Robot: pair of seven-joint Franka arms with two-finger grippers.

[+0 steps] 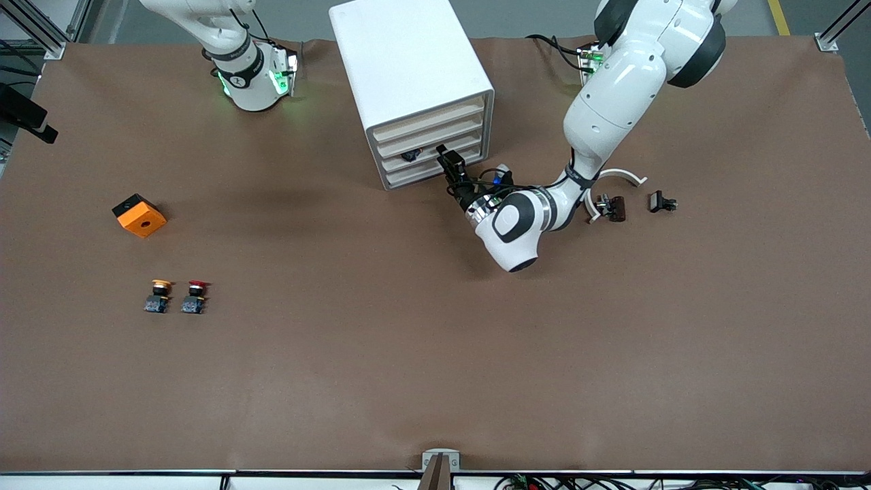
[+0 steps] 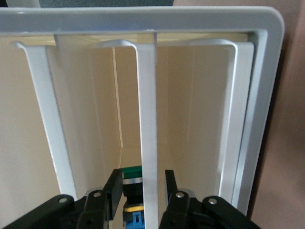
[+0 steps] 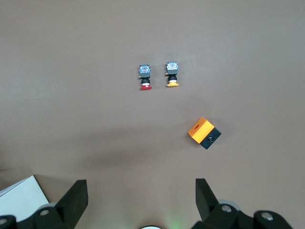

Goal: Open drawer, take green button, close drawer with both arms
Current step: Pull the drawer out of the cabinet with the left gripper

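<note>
The white cabinet [image 1: 408, 61] stands toward the robots' side of the table, with four drawers in its front. My left gripper [image 1: 444, 155] is at the third drawer [image 1: 469, 143] from the top. In the left wrist view the left gripper [image 2: 144, 174] is open. Its fingers straddle the drawer's white front strip [image 2: 147, 119] and the green-capped button [image 2: 132, 172] lying just inside. One finger [image 2: 116, 183] is against the button's side. The other finger [image 2: 170, 183] stands clear of the strip. My right gripper [image 3: 141, 186] is open with nothing between its fingers, and the right arm [image 1: 252, 75] waits near its base.
An orange and black box [image 1: 139, 215] lies toward the right arm's end. Nearer the front camera stand a yellow-capped button [image 1: 160, 294] and a red-capped button [image 1: 195, 296]. A white curved piece [image 1: 622, 175] and two small dark parts [image 1: 611, 207] [image 1: 661, 202] lie beside the left arm.
</note>
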